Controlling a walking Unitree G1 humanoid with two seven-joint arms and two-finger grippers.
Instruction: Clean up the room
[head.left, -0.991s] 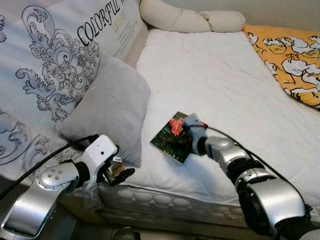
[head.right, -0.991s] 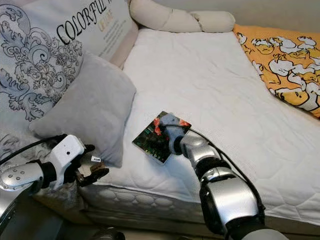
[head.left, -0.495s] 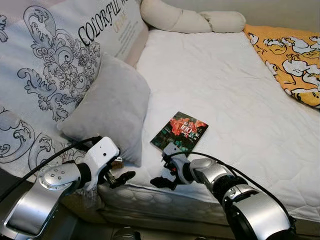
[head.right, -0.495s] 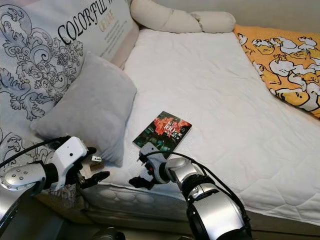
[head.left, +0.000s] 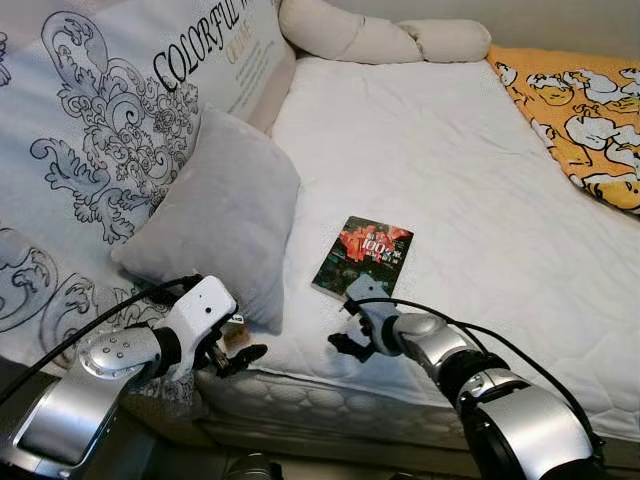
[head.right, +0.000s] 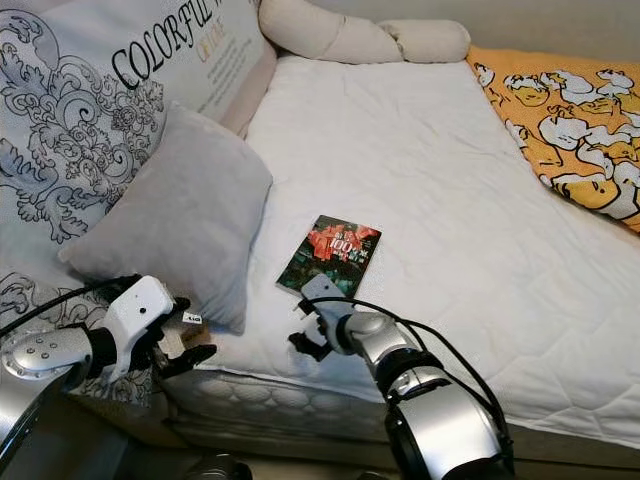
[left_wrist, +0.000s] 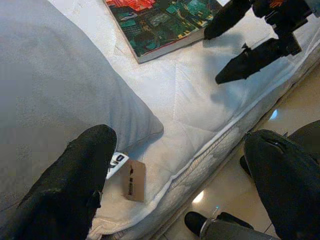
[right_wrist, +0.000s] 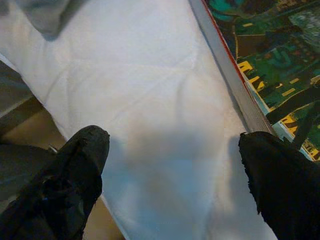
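Two grippers: both are working at the near edge of the bed, fingers spread wide, neither gripping anything.
Book (head.left: 364, 256): is lying flat on the white mattress (head.left: 450, 180), cover up, just beyond the near edge; dark cover with red and green print.
Right gripper (head.left: 345, 340): is hovering at 6 o'clock from the book, close to its near edge but apart from it; in the right wrist view one finger is sitting just beside the book's page edge (right_wrist: 235, 90), the gap between the fingers spanning bare mattress.
Left gripper (head.left: 240, 352): is hanging at 8 o'clock from the book, off the mattress corner, below the grey cushion (head.left: 215, 215); a small cardboard tag (left_wrist: 132, 180) is lying between its fingers against the mattress seam.
Obstructions: the grey cushion is leaning at 9 o'clock from the book, its corner resting on the mattress near the left gripper.
Surroundings: a large patterned pillow (head.left: 100, 140) is standing behind the cushion; a cream bolster (head.left: 385, 40) is lying at 12 o'clock along the head of the bed; an orange cartoon-print blanket (head.left: 585, 100) is lying at 2 o'clock.
Writing: the large pillow is showing "COLORFUL" in black capitals with smaller illegible lines beneath; the book cover is showing "100", other characters too small to read; the tag's print cannot be read.
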